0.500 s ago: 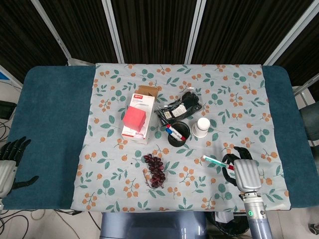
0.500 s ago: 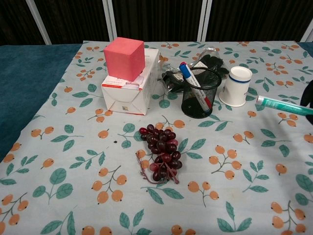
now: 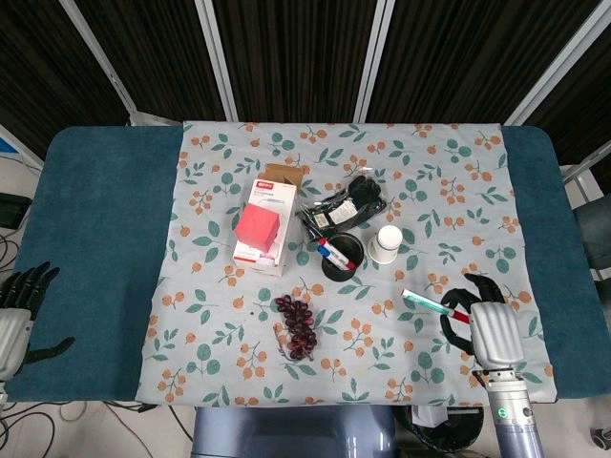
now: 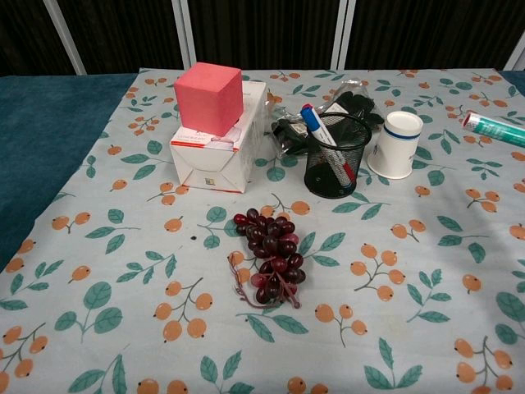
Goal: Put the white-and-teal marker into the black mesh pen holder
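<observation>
Nearest the robot, at about five o'clock on the floral cloth, the right hand [image 3: 485,322] grips the slim white-and-teal marker [image 3: 427,303] — its free end pointing toward ten o'clock. In the chest view only the marker's tip shows at the right edge, and it appears lifted off the cloth. At eight o'clock, off the cloth beside the teal tabletop [image 3: 100,239], the left hand [image 3: 19,307] holds nothing, fingers spread.

So the pick-up looks done; the carry and the drop remain. The marker is still well apart from the round black mesh pen holder [image 4: 335,156], which stands near the centre with a blue-capped marker [image 4: 317,127] already leaning inside.

Just in front of the holder lies a bunch of dark red plastic grapes [image 4: 270,256]. At its three o'clock stands a white paper cup with a blue rim band [image 4: 397,144]; at nine o'clock, a white carton [image 4: 218,139] with a pink cube [image 4: 209,97] on top. The carton has a red label, but its writing is too small to read — no other lettering is legible.
</observation>
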Available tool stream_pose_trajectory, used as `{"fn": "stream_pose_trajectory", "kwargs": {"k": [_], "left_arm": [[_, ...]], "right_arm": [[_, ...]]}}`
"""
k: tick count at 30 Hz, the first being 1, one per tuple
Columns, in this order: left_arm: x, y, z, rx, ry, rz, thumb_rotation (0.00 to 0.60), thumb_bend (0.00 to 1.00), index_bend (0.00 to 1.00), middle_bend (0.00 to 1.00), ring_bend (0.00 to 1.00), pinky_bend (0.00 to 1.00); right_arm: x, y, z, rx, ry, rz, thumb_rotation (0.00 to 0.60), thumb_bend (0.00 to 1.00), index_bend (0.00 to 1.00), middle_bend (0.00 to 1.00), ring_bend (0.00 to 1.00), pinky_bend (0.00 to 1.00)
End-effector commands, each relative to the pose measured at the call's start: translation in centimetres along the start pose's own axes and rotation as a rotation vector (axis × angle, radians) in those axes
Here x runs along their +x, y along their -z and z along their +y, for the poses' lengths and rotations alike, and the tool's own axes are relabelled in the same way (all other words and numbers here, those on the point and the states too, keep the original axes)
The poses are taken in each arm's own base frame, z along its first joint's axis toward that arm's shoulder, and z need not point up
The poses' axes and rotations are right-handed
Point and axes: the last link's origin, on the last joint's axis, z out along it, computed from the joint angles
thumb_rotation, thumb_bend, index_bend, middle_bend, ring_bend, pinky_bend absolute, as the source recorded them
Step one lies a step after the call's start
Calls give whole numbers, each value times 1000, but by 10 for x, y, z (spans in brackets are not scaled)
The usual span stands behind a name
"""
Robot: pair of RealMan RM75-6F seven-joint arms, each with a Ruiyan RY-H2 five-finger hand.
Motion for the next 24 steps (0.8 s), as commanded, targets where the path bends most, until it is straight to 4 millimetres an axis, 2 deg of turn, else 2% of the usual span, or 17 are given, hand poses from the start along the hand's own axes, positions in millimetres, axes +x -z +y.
{"fn": "stream_pose_trajectory", "kwargs": {"k": [1,17,24], "left_arm": [[0,0,1,-2,1,-1,600,49,0,0,0,0],[0,0,1,-5,-1,1,600,49,0,0,0,0],[-1,-1,0,-1,-1,0,600,50,0,0,0,0]], "right_arm": [[0,1,1,-1,2,-1,600,553,649,563,202,167],[-1,1,1,-9,14,-11,600,553,649,563,202,167],[-7,-11,-10,17,50,-21,600,554,651,565,202,167]]}}
